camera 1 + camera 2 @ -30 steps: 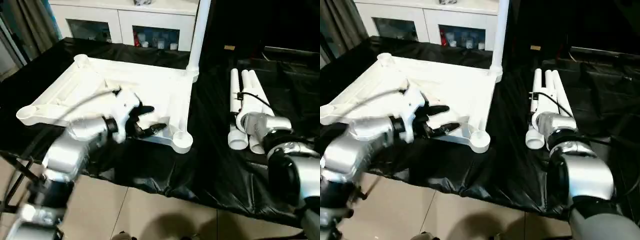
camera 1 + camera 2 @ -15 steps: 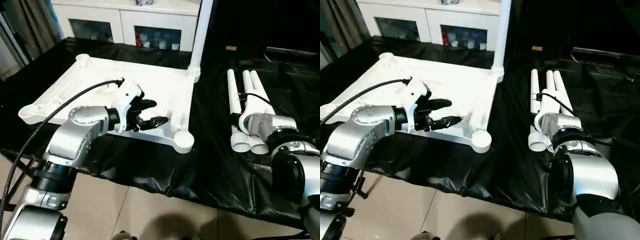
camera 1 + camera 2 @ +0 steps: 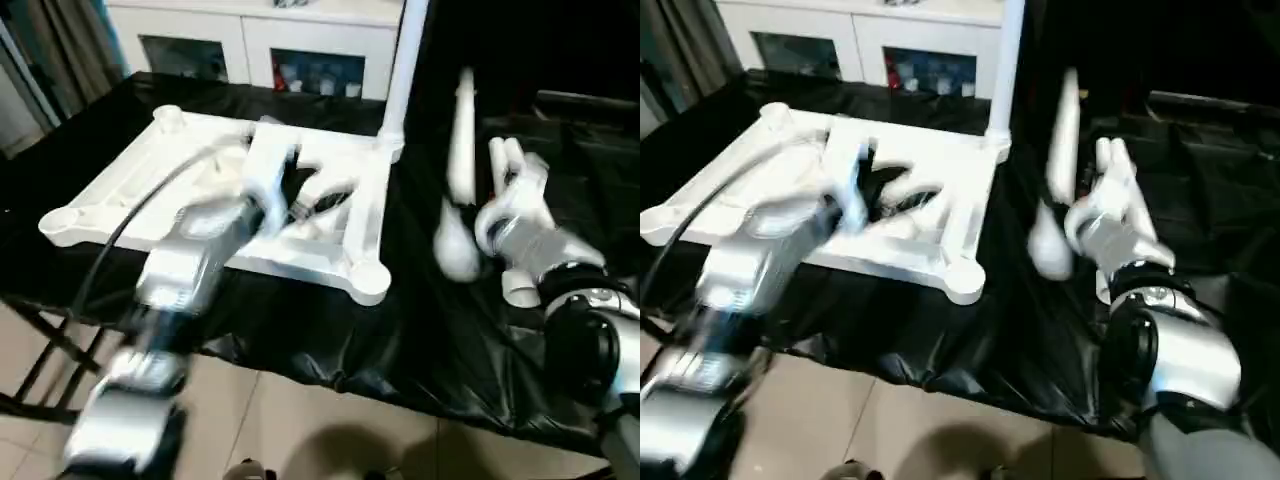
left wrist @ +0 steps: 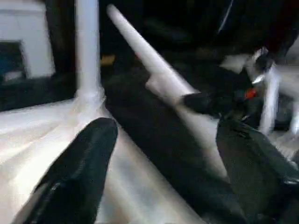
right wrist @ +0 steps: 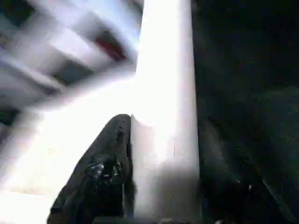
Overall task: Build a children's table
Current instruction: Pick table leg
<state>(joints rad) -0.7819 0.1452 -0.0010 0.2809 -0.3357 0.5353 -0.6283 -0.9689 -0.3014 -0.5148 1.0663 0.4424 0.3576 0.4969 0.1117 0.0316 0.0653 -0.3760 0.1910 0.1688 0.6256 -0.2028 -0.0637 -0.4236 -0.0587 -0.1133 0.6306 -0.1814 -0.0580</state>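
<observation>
The left arm's fingers (image 4: 79, 172) are standing wide apart with nothing between them, hovering over the ribbed underside of the white tabletop (image 3: 110, 195). The right arm's fingers (image 5: 100, 177) are clamping a white leg (image 3: 458, 185), holding it lifted and tilted above the black-covered bench (image 3: 420, 310).

The tabletop is lying upside down on the left part of the bench, its near corner socket (image 3: 368, 280) sitting close to the bench's front edge. One leg (image 3: 403, 70) is standing upright in the far right socket. More legs (image 3: 510, 170) are lying on the bench beside the right wrist. A white glass-door cabinet (image 3: 260, 50) is standing behind the bench.

The left wrist view is showing the raised leg (image 4: 149, 65) slanting across open black cloth beside the upright leg, with the right arm's fingers (image 4: 205, 102) around it. Below the bench's front edge, tiled floor (image 3: 300, 420) is lying open.
</observation>
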